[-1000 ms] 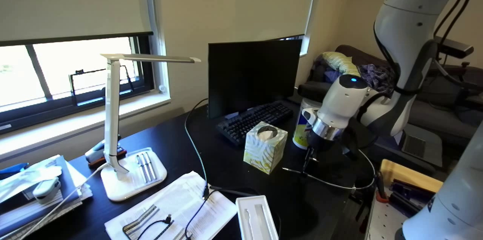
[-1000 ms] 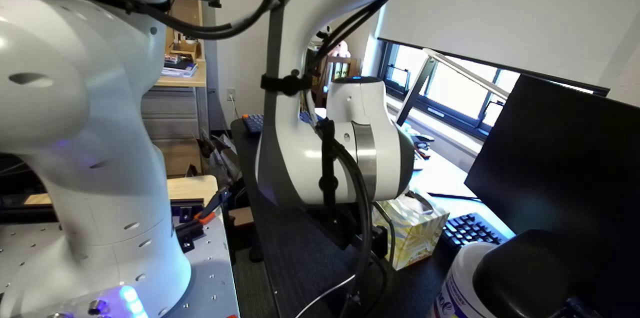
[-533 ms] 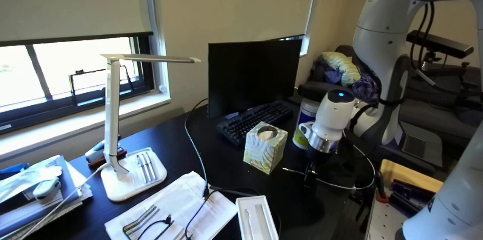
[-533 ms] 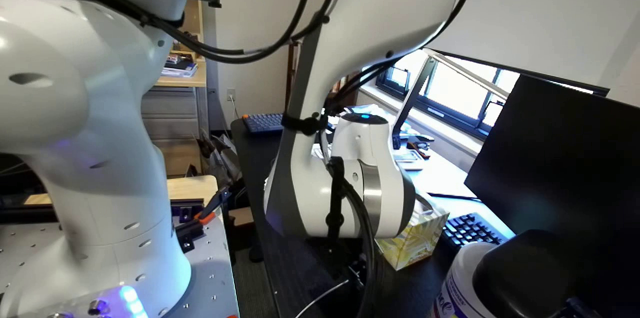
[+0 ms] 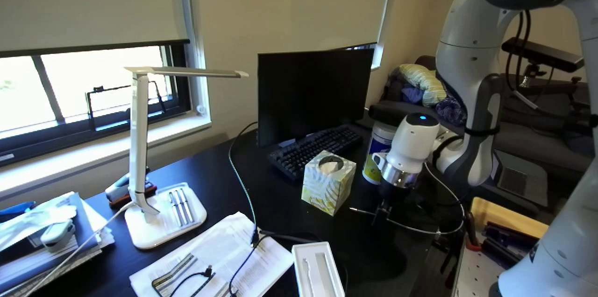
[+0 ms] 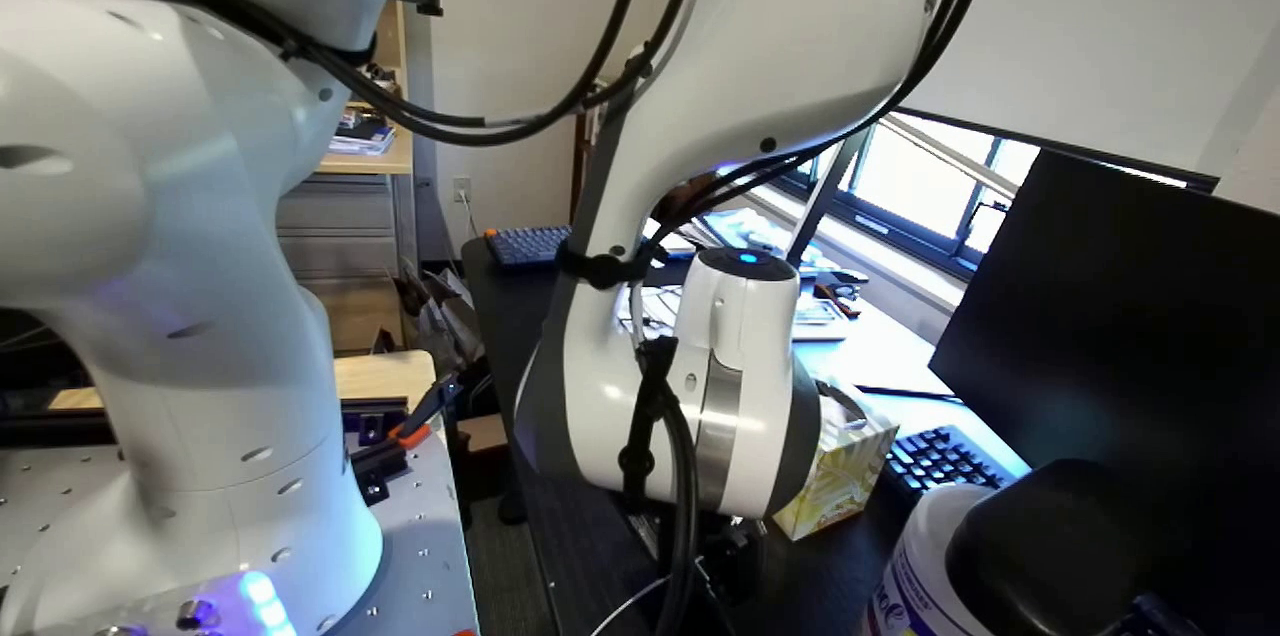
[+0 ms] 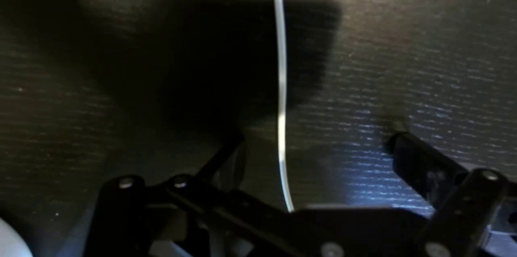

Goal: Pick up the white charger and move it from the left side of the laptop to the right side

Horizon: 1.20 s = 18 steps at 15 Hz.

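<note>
We observe a dark, wood-grained surface (image 5: 215, 171). On it we find a black, rectangular screen (image 5: 317, 96), a black, oblong keyboard (image 5: 317, 150) just in front, and a patterned, cube-shaped tissue box (image 5: 329, 185). The black, two-fingered claw (image 7: 317, 140) hangs spread near the box. We locate the thin, white charger cable (image 7: 281, 87) on the surface, between the jaws in the wrist view.

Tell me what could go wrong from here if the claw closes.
In the wrist view, the open claw has the white cable between its fingers but off-centre, so closing might nudge or miss it. In an exterior view, the cable disappears behind the arm; lifting could tug something unseen. The tissue box stands nearby; a sideways move might bump it.
</note>
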Available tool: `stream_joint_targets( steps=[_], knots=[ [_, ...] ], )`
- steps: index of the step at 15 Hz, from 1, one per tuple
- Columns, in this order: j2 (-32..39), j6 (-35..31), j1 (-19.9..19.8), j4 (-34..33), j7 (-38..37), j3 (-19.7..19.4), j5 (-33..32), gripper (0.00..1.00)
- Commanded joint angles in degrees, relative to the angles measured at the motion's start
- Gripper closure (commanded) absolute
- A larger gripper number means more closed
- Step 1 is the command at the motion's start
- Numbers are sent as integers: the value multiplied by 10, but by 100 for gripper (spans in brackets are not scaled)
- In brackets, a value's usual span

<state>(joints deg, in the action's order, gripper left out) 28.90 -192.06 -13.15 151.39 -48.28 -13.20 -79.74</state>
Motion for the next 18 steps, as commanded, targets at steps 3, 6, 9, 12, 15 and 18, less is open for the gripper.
stream_joint_targets(
  steps=[3, 6, 9, 12, 15, 18],
  knots=[
    [-28, 7, 37, 16, 34, -33, 44, 0],
    [-18, 13, 62, 14, 33, -39, 41, 32],
    [-22, 9, 84, 18, 32, -49, 41, 52],
    [-19, 5, 99, 18, 33, -59, 41, 71],
    [-19, -2, 108, 21, 34, -69, 39, 90],
    [-25, -10, 115, 27, 37, -80, 35, 99]
  ],
)
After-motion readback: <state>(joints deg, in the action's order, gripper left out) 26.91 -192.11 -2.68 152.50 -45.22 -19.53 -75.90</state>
